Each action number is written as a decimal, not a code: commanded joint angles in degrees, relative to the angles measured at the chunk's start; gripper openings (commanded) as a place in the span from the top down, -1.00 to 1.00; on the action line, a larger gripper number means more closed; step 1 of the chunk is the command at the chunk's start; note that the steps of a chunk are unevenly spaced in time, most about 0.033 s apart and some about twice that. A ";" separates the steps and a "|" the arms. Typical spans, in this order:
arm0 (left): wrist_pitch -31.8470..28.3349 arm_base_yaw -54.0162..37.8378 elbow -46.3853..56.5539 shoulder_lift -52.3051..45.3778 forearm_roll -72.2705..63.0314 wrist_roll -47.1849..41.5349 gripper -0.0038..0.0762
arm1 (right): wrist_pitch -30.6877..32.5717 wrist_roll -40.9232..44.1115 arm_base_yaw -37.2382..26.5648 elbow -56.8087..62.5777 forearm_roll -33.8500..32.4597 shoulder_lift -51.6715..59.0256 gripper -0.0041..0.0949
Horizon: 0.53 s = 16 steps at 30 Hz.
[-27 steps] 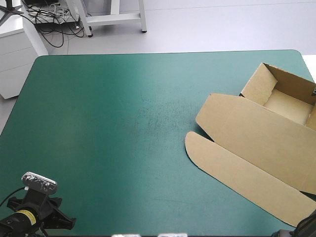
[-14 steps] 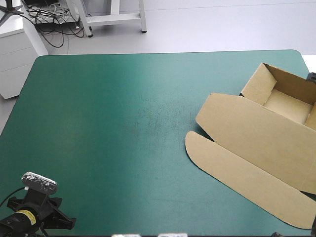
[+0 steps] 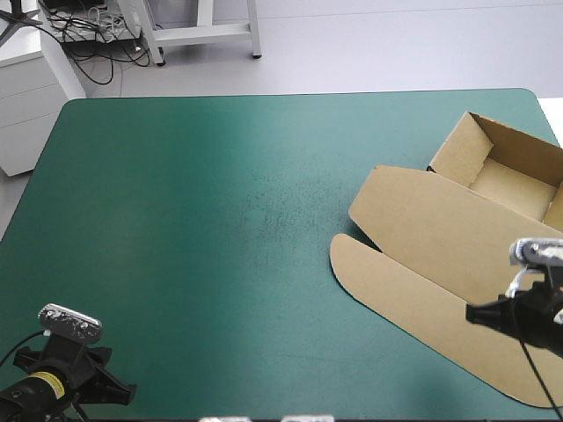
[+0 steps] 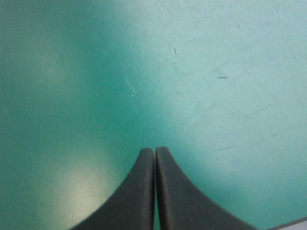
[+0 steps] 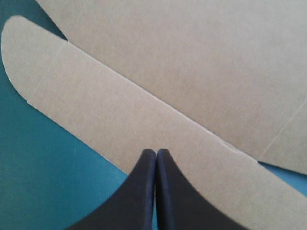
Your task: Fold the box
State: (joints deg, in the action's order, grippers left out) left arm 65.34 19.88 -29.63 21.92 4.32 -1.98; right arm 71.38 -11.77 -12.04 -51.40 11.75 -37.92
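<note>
1. The tabletop [image 3: 202, 193], under its teal-green cover, takes up most of the high view. Most of it lies bare, out ahead of the left pincer [image 4: 154, 151].
2. The brown box [image 3: 479, 224] sits on the right arm's side, well apart from the left pincer and directly under the right pincer [image 5: 156, 152]. Its tray [image 3: 515, 186] stands open with the walls raised, farthest ahead of the right pincer, near the far right corner.
3. The lid [image 5: 192, 57] lies flat on the cover, just ahead of the right pincer's tips.
4. A long flap [image 5: 91, 91] with a rounded end runs along the lid's near side. The right pincer hangs over it, and the rounded end lies off to one side of the tips.
5. The crease [image 5: 144, 91] joining flap and lid passes a little ahead of those tips.
6. The right pincer is clenched, its black fingers meeting in one point with nothing held between them.
7. The left pincer is also clenched and empty, over bare cover.
8. Fine scratches [image 4: 175, 50] mark the cover ahead of the left pincer.
</note>
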 commanded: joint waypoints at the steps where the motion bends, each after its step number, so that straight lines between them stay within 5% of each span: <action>1: -5.46 0.25 -1.34 0.74 -0.05 -0.55 0.93 | -1.29 -1.62 -0.02 5.97 0.54 6.27 0.96; 16: -7.20 0.25 -1.34 0.74 -0.05 -0.94 0.93 | -11.43 -2.92 -0.02 21.39 0.54 26.65 0.96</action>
State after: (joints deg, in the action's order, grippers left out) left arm 61.25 19.88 -29.63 21.92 4.32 -1.98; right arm 65.26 -14.54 -12.05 -29.10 11.64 -12.19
